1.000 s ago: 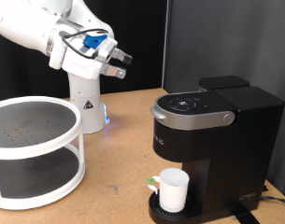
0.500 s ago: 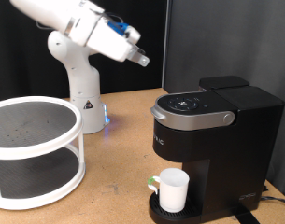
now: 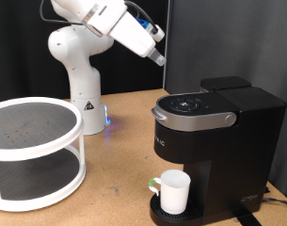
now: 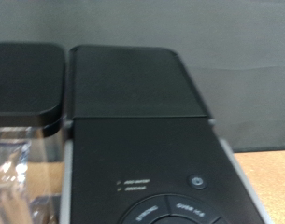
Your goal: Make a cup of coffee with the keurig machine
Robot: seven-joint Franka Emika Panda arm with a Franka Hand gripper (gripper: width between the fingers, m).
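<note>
The black keurig machine (image 3: 214,137) stands at the exterior view's right, its silver-grey lid handle down and its button panel (image 3: 187,104) facing up. The white cup (image 3: 174,191) stands on the round drip base under the spout, handle towards the exterior view's left. My gripper (image 3: 160,55) is in the air above and to the left of the machine's top, pointing down towards it. The wrist view shows the machine's black lid (image 4: 137,89) and button panel (image 4: 170,201) from above; my fingers do not show there.
A white two-tier round rack (image 3: 35,151) stands at the exterior view's left. The arm's white base (image 3: 84,104) with a blue light is behind it. The wooden table (image 3: 119,165) spreads between rack and machine. A clear water tank (image 4: 21,168) shows in the wrist view.
The arm has swung towards the exterior view's right, carrying the gripper from the air above the table to above and to the left of the machine's top. Cup and machine have not moved.
</note>
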